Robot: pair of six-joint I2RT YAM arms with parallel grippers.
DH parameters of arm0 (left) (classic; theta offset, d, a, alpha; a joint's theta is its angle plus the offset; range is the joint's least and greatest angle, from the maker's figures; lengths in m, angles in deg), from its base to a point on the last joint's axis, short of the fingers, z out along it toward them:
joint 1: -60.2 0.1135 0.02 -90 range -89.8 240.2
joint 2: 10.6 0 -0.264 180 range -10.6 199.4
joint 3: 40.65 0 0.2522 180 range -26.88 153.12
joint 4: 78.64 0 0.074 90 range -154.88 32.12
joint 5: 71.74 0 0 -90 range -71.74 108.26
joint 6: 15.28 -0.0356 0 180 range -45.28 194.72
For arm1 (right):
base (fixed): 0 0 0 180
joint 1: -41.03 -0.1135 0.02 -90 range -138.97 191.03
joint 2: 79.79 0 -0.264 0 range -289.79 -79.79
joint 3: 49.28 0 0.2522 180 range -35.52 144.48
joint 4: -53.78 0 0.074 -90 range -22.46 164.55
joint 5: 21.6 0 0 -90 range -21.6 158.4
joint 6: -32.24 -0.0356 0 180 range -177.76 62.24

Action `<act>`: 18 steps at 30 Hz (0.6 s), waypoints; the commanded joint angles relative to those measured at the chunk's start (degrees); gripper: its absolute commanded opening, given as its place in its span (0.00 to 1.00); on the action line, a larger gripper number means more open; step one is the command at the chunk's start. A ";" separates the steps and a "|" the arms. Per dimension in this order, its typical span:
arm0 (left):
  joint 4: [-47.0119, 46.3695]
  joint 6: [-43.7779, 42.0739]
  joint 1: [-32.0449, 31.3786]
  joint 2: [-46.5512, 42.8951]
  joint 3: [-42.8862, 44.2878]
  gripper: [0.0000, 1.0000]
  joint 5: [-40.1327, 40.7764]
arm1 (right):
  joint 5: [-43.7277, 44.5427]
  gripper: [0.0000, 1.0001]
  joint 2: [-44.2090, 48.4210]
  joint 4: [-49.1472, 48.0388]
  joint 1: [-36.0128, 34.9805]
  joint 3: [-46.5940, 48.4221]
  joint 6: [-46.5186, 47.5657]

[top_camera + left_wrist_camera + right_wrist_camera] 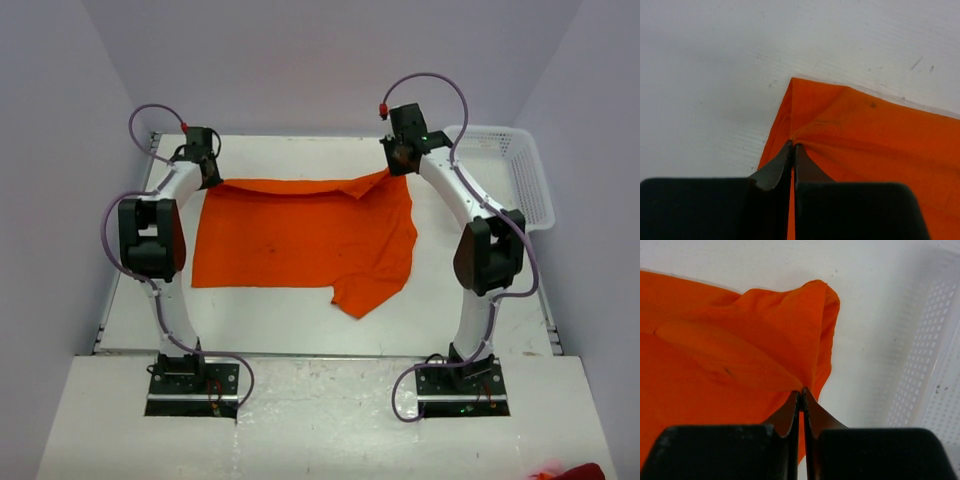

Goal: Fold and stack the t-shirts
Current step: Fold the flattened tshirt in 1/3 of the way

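The orange t-shirt was spread on the surface with its far corners pinched by the closed left claw and right claw, and only thin folds were gripped, so it was judged that a corner could be lost if pulled unevenly.

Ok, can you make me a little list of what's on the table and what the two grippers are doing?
shirt: orange, one, spread out on the table
left gripper: shut on the shirt's far left corner
right gripper: shut on the shirt's far right corner, cloth bunched up there
basket: white, at the table's far right, apart from the shirt
folding: not yet folded, no stack to see
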 commanded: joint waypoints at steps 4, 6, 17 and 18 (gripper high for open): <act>-0.28 2.64 0.38 -7.70 -3.80 0.00 1.80 | 1.43 0.00 8.97 -3.16 -1.15 -7.38 -3.67; -0.28 2.47 0.29 -8.14 -4.59 0.00 1.80 | 1.78 0.00 9.59 -3.33 -1.33 -8.79 -4.37; 0.77 -0.09 -1.20 -7.44 -2.22 0.08 2.76 | 2.57 0.00 10.38 -0.78 -1.51 -6.43 -4.64; 1.38 0.09 -1.20 -7.18 -2.22 0.09 3.02 | 2.66 0.00 10.56 -0.61 -1.42 -6.51 -4.81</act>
